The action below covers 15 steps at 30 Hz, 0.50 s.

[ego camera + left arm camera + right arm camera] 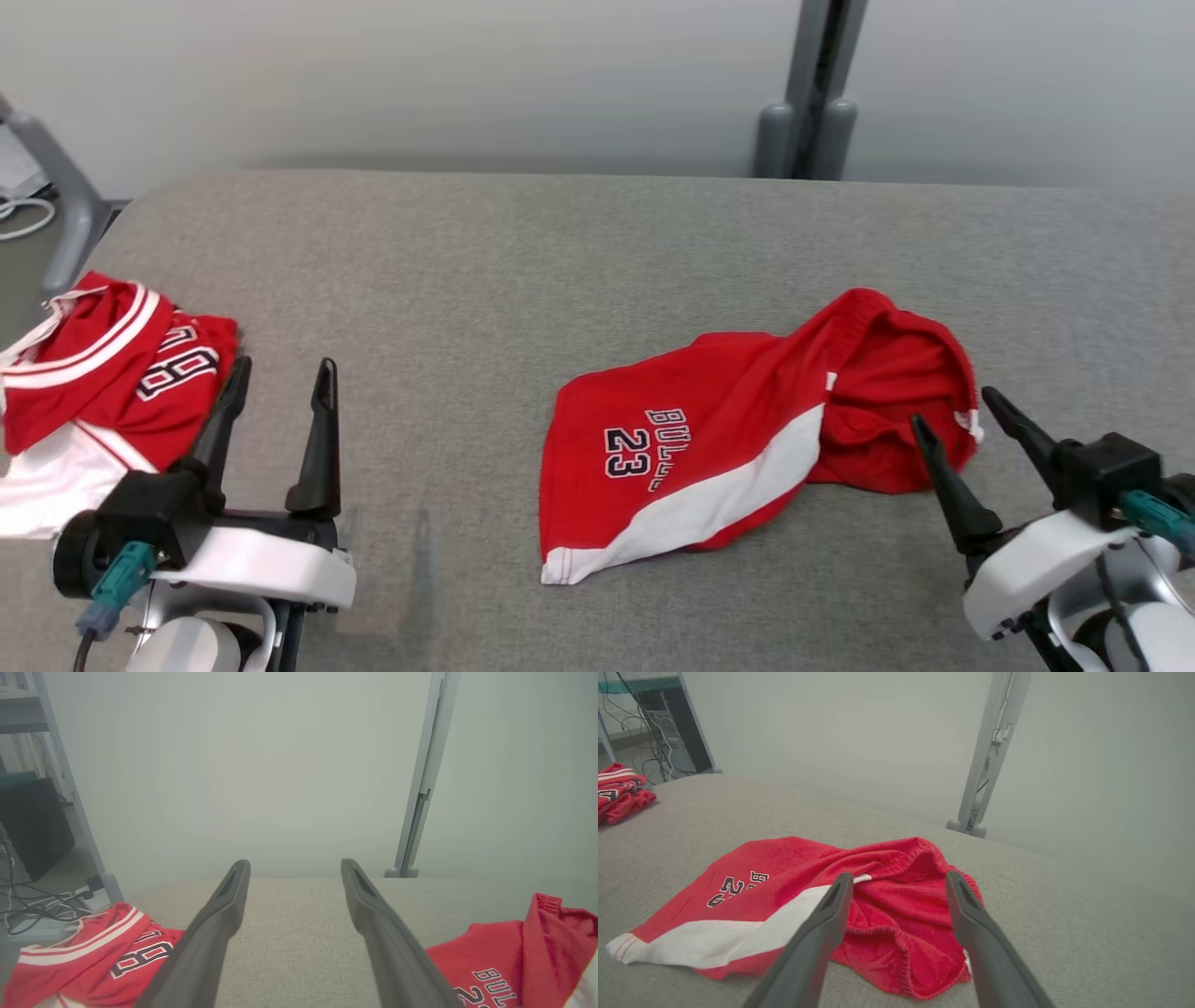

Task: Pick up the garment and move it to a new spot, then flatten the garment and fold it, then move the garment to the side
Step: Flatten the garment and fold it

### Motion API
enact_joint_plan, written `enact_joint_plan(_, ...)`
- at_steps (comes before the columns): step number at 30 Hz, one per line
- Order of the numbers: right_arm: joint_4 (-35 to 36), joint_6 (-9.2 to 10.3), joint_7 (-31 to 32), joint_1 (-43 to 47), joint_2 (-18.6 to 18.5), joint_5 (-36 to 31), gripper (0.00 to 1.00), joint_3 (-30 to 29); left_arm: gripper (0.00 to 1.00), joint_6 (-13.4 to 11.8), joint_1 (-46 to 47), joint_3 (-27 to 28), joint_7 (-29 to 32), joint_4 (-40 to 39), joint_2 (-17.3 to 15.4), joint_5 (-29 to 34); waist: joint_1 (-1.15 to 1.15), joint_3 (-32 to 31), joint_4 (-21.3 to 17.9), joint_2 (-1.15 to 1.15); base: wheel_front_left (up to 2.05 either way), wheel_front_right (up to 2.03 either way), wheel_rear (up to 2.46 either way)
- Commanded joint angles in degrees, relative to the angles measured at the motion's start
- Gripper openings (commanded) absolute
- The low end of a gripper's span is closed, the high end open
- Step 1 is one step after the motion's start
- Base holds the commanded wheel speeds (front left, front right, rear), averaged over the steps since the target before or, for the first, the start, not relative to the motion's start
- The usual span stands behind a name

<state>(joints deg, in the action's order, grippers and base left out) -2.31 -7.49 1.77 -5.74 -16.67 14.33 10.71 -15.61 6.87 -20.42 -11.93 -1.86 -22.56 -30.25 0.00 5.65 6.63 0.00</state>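
**The red shorts (709,448) lie bunched on the gray table (467,261)**

The red shorts are a bit right of the middle of the table. One leg lies flat, with a white stripe and the number 23 on it. The waist end is bunched up and folded over.

The right gripper (951,406) is at that bunched end. Its two fingers are spread wide and hold nothing. I cannot tell if the tips touch the cloth.

The left gripper (283,364) is spread wide too and holds nothing. It is well apart from the shorts.

Just beside it, at the left edge of the table, lies a red and white jersey (103,383) in a heap. A gray post (808,93) stands behind the table by the pale wall. Some cables (28,905) lie on the floor past the left end
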Motion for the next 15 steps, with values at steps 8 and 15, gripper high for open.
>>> enact_joint_plan(8,-9.5,0.0,1.0,-6.2,-6.0,2.0,1.0,12.3,1.0,2.6,3.6,0.7,-1.8,1.3,0.1,0.1,0.0,2.9,5.2,0.0,0.0,0.0,0.0)
enact_joint_plan(15,-18.1,0.0,0.1,-12.4,-8.8,0.8,1.0,19.1,1.0,4.8,5.1,1.1,-2.9,2.3,1.1,0.7,0.0,5.1,6.7,0.0,0.0,0.0,0.0)
